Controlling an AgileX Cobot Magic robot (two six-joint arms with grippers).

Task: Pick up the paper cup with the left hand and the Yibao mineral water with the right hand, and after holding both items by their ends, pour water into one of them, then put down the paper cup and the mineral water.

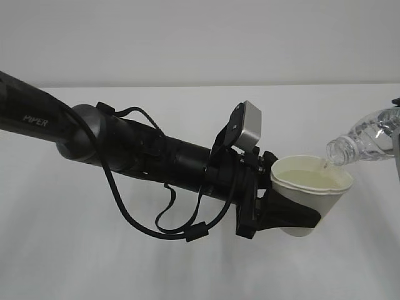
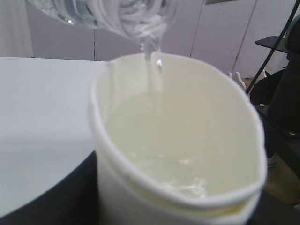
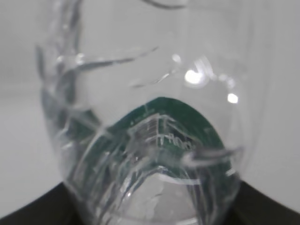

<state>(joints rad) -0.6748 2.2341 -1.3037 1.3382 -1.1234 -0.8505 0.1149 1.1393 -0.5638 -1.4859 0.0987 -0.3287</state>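
Observation:
My left gripper (image 1: 304, 212) is shut on the white paper cup (image 1: 312, 190) and holds it upright above the table. The cup holds water nearly to its rim, as the left wrist view (image 2: 178, 154) shows. The Yibao mineral water (image 1: 369, 136) comes in tilted from the right, its capless mouth over the cup's far rim. A thin stream of water (image 2: 152, 65) runs from the neck (image 2: 136, 16) into the cup. My right gripper (image 3: 150, 213) is shut on the bottle's lower end (image 3: 150, 140); the green label (image 3: 173, 126) shows through the plastic. This gripper is almost wholly beyond the exterior view's right edge.
The white table (image 1: 94, 262) lies below both arms, with a plain white wall behind. The left arm and its looping black cables (image 1: 156, 212) span the left half. Dark equipment and a cable (image 2: 281, 93) stand past the table's edge.

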